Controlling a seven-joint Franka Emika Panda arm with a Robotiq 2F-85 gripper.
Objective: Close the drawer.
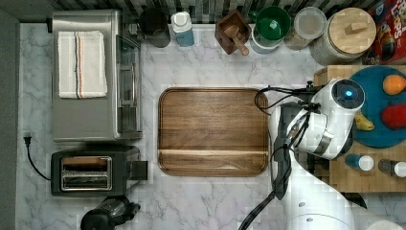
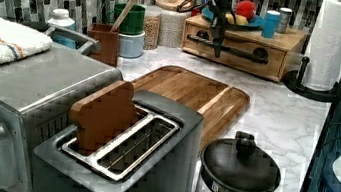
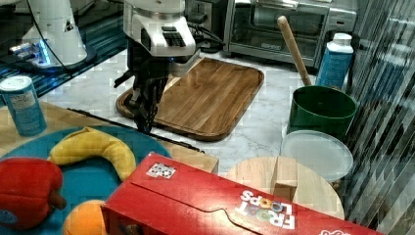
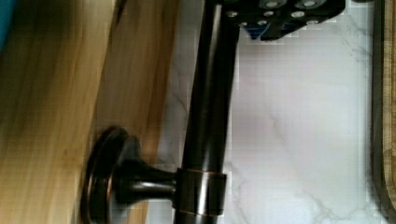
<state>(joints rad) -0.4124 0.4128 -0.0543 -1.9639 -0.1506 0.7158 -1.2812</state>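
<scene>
A marble counter (image 1: 215, 201) is seen, with a brown wooden board (image 1: 213, 130) at its middle, a toaster (image 2: 119, 159) and a paper towel roll (image 2: 334, 43) nearby. The drawer (image 2: 238, 49) sits under a light wood top carrying a blue plate (image 3: 93, 181). The gripper (image 2: 217, 44) is placed at the drawer's black bar handle (image 4: 205, 116); its fingers are closed.
</scene>
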